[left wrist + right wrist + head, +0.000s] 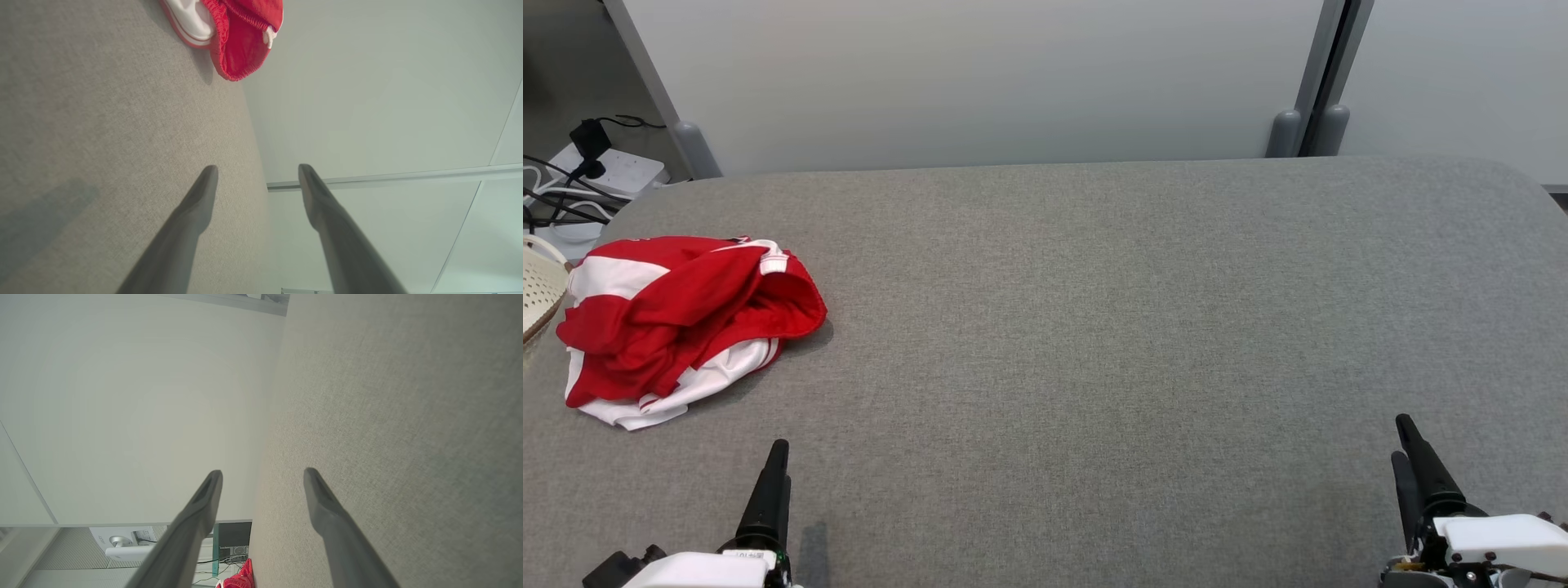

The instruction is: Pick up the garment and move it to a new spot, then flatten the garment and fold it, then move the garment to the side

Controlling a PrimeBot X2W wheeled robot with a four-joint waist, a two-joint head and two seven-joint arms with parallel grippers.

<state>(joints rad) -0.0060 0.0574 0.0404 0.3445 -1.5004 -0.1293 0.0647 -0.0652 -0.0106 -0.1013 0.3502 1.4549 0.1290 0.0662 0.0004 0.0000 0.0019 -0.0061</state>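
From my head camera, the red and white garment (678, 318) lies crumpled in a heap by the left edge of the grey fabric tabletop (1094, 327). Its red waistband opening faces the middle of the tabletop, and white cloth shows under the near side. A pale perforated basket (539, 286) sits at that same left edge, just beside the heap; I cannot tell whether they touch. Past the far left corner, a white power strip (621, 171) lies with dark cables plugged in. A pale wall panel (980, 82) stands behind the far edge.

My left claw (776, 457) rises at the near left, pointing toward the far edge, nearer me than the garment and apart from it. My right claw (1401, 438) rises at the near right, well apart from the garment.

From my left wrist, the left claw (257, 167) has its two dark fingers spread apart above the grey fabric. The garment (241, 36) shows ahead of them at the top, its red hem curling at the tabletop's edge line.

From my right wrist, the right claw (263, 472) also stands with fingers spread, one against the wall panel and one over the tabletop. A scrap of the red garment (241, 580) shows far off at the bottom.
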